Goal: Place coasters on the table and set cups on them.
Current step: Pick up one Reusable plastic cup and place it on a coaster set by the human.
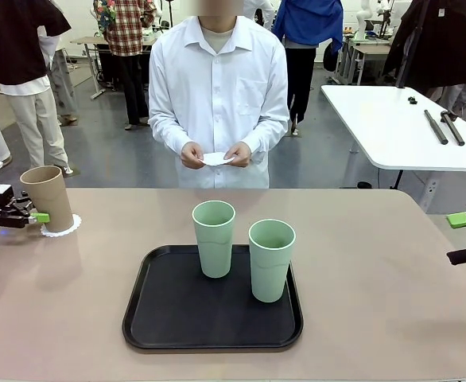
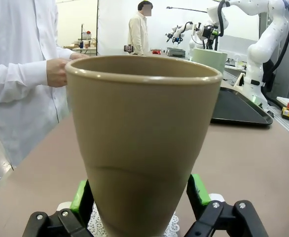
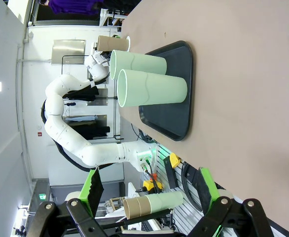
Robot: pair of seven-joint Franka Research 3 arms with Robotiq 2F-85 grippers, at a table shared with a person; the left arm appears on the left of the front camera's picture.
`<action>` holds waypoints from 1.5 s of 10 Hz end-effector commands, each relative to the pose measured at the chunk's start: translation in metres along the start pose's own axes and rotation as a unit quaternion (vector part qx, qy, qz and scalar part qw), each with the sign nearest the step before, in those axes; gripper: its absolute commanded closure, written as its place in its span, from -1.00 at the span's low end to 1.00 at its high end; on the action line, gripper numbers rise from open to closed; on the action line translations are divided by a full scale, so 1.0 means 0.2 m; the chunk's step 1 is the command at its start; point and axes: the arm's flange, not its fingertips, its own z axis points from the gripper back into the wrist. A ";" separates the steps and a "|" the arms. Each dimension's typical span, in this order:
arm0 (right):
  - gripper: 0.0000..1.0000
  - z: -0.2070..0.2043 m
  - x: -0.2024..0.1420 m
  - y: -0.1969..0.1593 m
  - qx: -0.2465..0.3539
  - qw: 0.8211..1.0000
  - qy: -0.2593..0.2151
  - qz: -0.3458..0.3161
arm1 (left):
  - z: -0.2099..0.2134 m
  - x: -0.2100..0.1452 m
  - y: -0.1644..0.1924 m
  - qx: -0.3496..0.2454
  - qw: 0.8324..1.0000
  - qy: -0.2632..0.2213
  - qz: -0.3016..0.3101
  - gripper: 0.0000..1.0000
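Note:
The tan cup stands upright on a white lacy coaster at the table's far left. My left gripper straddles its base, open, its green pads close beside the wall. In the left wrist view the tan cup is between my left gripper's fingers, with the coaster under it. Two mint cups stand on the black tray. The person holds another coaster in both hands. My right gripper hangs open and bare at the right edge.
The black tray lies mid-table toward my side. In the right wrist view both mint cups stand on the tray and the tan cup is beyond them. A white table with dark tools is at the back right.

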 end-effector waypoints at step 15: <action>-1.00 0.00 0.00 0.00 0.008 1.000 -0.002 0.001 | 0.15 0.07 -0.06 -0.006 0.990 0.143 -0.013 -1.00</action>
